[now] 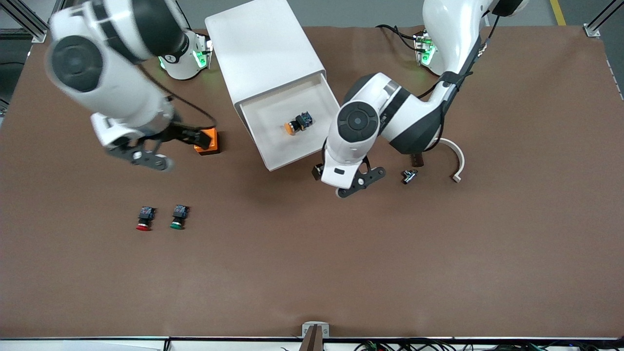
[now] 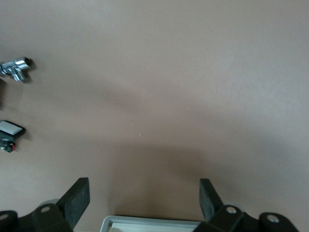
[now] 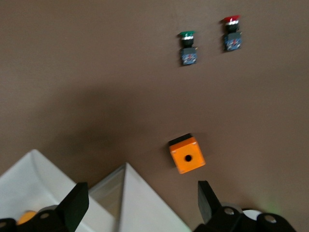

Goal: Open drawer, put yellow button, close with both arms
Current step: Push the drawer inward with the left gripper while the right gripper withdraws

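inside open drawer (image 1: 265, 114), at six o'clock from cabinet (image 1: 263, 53): yellow button (image 1: 297, 124), ready for closing. left gripper (image 1: 352, 185) wide, empty, by drawer front. right gripper (image 1: 146, 158) wide, empty, over orange box (image 1: 208, 142).

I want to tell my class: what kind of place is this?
Probably a robot lab: two white arms work at a brown table with a white drawer box and small push buttons.

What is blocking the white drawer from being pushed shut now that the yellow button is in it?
Nothing visible. The yellow-capped button lies flat inside the open white drawer, below its rim. The open left gripper hovers at the drawer's front corner; the open right gripper is up over the orange box, beside the cabinet.
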Tool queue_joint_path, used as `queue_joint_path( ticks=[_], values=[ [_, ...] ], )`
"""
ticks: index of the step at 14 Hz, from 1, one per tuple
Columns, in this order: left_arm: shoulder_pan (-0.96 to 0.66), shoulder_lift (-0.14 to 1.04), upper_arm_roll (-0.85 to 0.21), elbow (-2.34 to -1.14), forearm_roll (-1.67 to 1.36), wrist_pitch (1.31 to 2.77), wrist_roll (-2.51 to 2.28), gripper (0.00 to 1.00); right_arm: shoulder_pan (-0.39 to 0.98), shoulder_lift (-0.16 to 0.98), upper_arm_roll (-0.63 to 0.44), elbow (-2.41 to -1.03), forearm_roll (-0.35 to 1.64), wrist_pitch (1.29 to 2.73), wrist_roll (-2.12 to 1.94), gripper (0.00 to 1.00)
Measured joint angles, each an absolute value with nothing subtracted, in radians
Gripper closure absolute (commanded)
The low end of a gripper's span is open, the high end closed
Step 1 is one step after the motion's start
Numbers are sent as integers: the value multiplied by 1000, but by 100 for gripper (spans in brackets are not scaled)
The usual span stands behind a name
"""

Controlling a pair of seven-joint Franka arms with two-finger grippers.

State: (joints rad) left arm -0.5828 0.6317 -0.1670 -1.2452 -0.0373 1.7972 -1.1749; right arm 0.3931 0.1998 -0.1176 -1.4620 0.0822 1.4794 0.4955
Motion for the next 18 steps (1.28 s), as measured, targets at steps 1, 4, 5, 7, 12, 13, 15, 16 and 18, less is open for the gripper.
queue_joint_path(
  ticks=[1,4,5,7,12,13,15,16,18],
  values=[
    [-596,635,-167,-1248,-37,1808,-1177,0,342,194,-119,-1460,81,1454,392,0],
    [-624,655,-167,-1256,-37,1851,-1185,0,199,188,-120,-1424,50,1377,129,0],
    [-630,663,-167,-1256,-35,1865,-1188,0,165,187,-120,-1404,21,1358,72,0],
    [-636,672,-167,-1257,-30,1885,-1188,0,125,187,-119,-1384,-27,1329,2,0],
    [-653,673,-167,-1256,-30,1890,-1188,0,97,192,-114,-1383,-33,1318,-10,0],
    [-657,673,-168,-1256,-32,1890,-1188,0,94,194,-113,-1380,-30,1320,-9,0],
    [-672,673,-169,-1256,-38,1891,-1188,0,93,194,-112,-1354,-27,1321,-9,0],
    [-680,673,-169,-1256,-47,1892,-1188,0,93,194,-110,-1335,-25,1320,-10,0],
    [-695,673,-170,-1256,-77,1892,-1188,0,93,192,-106,-1313,-13,1301,-4,0]
  ],
)
